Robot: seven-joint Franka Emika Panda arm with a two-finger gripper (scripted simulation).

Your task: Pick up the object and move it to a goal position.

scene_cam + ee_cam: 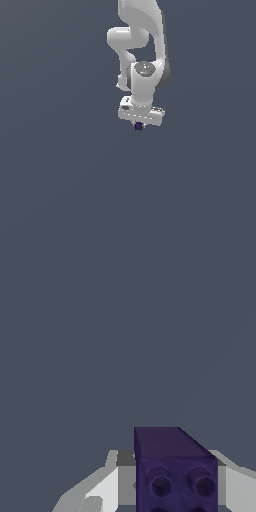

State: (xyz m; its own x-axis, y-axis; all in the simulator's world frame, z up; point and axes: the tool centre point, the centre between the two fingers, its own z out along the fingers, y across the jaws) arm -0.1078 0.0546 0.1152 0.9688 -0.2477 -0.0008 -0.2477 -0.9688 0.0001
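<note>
The object is a small dark purple block (138,126) that shows just under the white gripper (139,124) in the exterior view. In the wrist view the block (175,471) fills the space between the two white fingers (102,491), with round holes in its near face. The gripper is shut on the block. The fingertips themselves show just under the hand in the exterior view. I cannot tell how high the block is above the grey floor.
A plain dark grey surface (60,190) fills both views around the arm. The white arm (142,45) reaches down from the exterior view's top. No goal marker shows.
</note>
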